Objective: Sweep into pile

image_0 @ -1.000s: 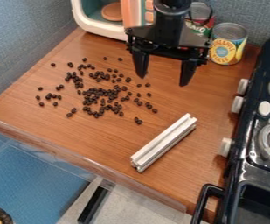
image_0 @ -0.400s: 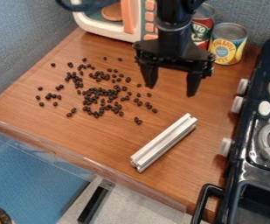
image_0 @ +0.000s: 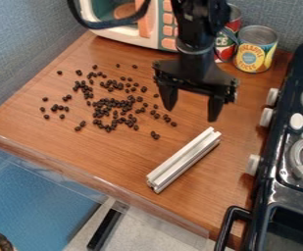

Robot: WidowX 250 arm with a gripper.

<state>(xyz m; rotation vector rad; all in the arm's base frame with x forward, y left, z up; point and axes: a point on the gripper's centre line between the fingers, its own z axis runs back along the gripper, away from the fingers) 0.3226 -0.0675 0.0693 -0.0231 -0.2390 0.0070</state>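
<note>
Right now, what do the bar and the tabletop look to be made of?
Bar: probably aluminium, satin finish; pale grey, with grooves along its length. Tabletop: wood or wood-look laminate, lightly glossy; brown with fine grain streaks.

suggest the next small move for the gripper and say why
Probably lower the open black two-finger gripper over the silvery grooved metal bar, since the bar lies ungripped just below its fingertips in the view, and the small dark round beans are scattered, so it looks like the sweeping tool.

Toy kitchen: stove (image_0: 277, 147), food cans (image_0: 257, 50), probably a microwave (image_0: 129, 35).
</note>
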